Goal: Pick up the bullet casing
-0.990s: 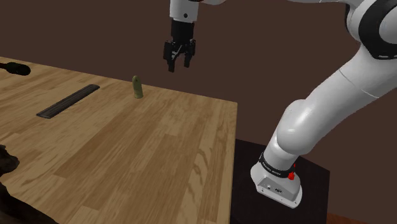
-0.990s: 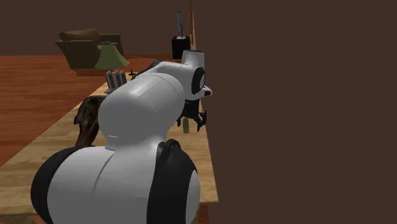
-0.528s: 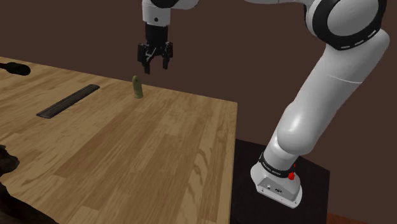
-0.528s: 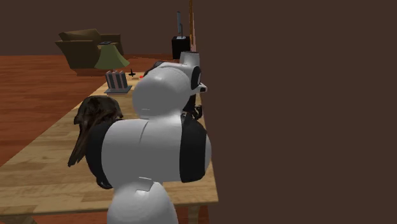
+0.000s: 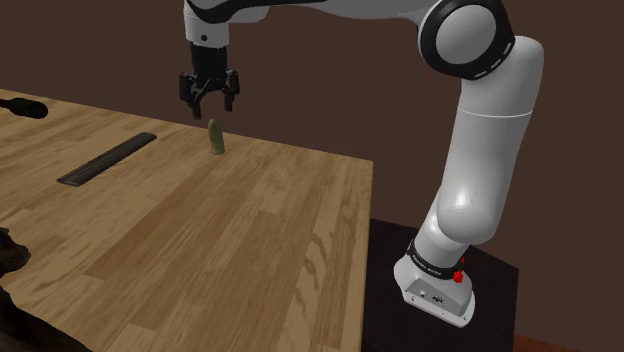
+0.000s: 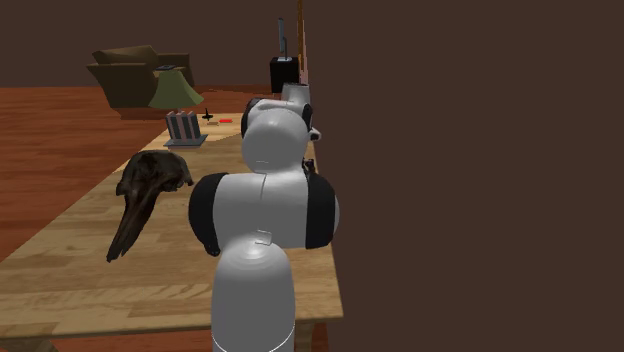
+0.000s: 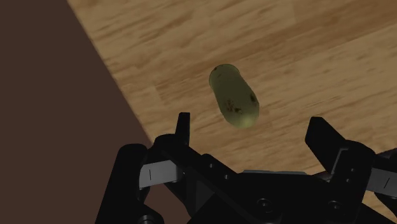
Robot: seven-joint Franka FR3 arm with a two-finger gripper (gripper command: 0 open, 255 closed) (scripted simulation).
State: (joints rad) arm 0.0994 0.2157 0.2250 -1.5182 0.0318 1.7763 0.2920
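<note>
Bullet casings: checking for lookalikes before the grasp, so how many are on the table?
1. The olive bullet casing stands upright near the table's edge, below the open fingers. The arm hides part of the table in the second exterior view, so another may be hidden.

In the shoulder view, a black object on the table was cut off by the left edge; a dark shape lower on the same edge was cropped too and could not be identified; the arm was cut by the top edge. In the second exterior view, the table's strip along the wall was hidden behind the arm; some red items were too small to be named; in the wrist view, the body of the gripper was cut off by the bottom edge.
</note>
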